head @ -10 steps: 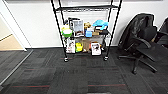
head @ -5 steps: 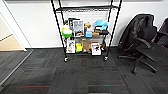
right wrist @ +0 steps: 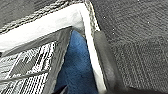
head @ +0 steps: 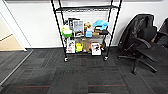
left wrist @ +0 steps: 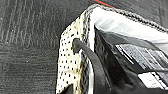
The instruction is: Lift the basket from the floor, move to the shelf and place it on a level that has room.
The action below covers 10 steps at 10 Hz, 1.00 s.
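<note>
The basket [left wrist: 70,62] has pale woven sides and a whitish rim, and dark carpet shows beside it. A black box with printed labels [left wrist: 140,52] and something blue [right wrist: 75,70] lie inside it. My left gripper [left wrist: 86,47] is closing on one end wall, a dark finger [left wrist: 92,62] lying along the outside. At the opposite end, my right gripper [right wrist: 93,50] is closing on the basket's rim [right wrist: 50,22]. Straight ahead in the head view, the shelf [head: 86,32] stands against the white wall. Its bare wire level [head: 86,8] sits above two crowded tiers.
A black office chair [head: 142,42] stands right of the shelf. At the left are a white wall corner [head: 13,32] and a doorway with a floor strip. Dark carpet [head: 82,75] lies between me and the shelf, crossed by a thin red line.
</note>
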Tool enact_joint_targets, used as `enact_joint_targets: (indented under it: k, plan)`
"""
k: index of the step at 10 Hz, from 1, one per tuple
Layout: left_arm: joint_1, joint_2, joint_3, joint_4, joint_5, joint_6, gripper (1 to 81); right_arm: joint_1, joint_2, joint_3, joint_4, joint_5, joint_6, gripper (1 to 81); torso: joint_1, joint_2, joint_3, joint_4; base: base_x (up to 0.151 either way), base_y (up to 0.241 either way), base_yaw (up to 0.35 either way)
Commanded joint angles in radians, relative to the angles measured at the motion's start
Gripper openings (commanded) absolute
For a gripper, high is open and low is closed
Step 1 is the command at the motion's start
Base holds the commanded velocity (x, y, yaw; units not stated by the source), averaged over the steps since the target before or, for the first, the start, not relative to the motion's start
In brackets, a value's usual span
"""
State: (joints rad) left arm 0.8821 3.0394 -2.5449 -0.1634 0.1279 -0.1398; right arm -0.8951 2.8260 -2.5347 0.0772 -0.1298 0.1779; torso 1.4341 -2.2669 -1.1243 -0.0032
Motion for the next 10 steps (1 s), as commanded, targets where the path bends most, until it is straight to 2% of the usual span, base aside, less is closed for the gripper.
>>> enact_joint_targets:
  k: [1,2,6,8,9,10]
  plan:
    - [-0.102,0.017,0.015,0.001,0.049,0.016,1.0,0.095,-0.011,0.004,0.016,-0.040,0.005,81.1,0.000,0.000,0.000,0.000,0.000,0.000,0.000]
    - [-0.100,0.020,0.015,0.001,0.047,0.016,1.0,0.095,-0.011,0.004,0.018,-0.040,0.005,1.0,0.000,0.000,0.000,0.000,0.000,0.000,0.000]
    - [-0.096,0.001,0.041,-0.008,0.058,0.016,1.0,0.089,-0.015,0.002,0.022,-0.044,0.008,1.0,0.000,0.000,0.000,0.000,0.000,0.000,0.000]
    - [-0.085,-0.065,0.138,-0.008,0.076,0.016,1.0,0.075,-0.018,0.008,0.030,-0.044,0.008,1.0,0.000,0.000,0.000,0.000,0.000,0.000,0.000]
    - [-0.085,-0.103,0.196,-0.008,0.076,0.016,1.0,0.066,-0.021,0.022,0.035,-0.044,0.008,1.0,-0.064,0.100,0.000,0.000,0.000,0.000,0.000]
    - [-0.085,-0.139,0.246,-0.010,0.072,0.016,1.0,0.057,-0.032,0.057,0.054,-0.041,0.008,1.0,-0.064,0.101,0.000,0.000,0.000,0.000,0.000]
